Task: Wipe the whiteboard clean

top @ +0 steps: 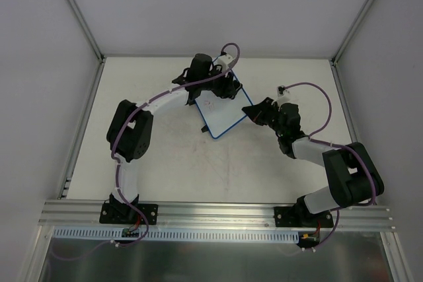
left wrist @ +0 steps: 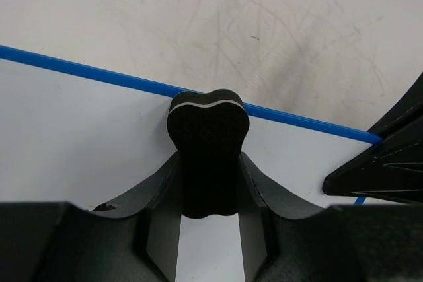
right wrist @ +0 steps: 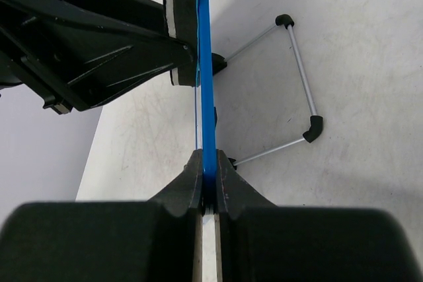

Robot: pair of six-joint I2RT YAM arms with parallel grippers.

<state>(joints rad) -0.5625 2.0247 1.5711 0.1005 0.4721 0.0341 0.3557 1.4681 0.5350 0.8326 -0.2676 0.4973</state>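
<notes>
The whiteboard (top: 222, 115), white with a thin blue rim, sits in the middle of the table, its face showing from above. My left gripper (top: 223, 86) is at its far end, shut on the small black bone-shaped eraser (left wrist: 208, 138), which presses on the white face (left wrist: 79, 137) just inside the blue rim. My right gripper (top: 255, 111) is shut on the board's right edge. In the right wrist view the rim (right wrist: 205, 77) runs edge-on between my shut fingers (right wrist: 207, 164), with the eraser (right wrist: 182, 4) against the board farther along.
A thin metal wire stand (right wrist: 301, 74) with black corner pieces lies on the table behind the board. The right gripper's black fingers (left wrist: 390, 156) show at the right of the left wrist view. Grey walls enclose the table (top: 165, 170) on three sides.
</notes>
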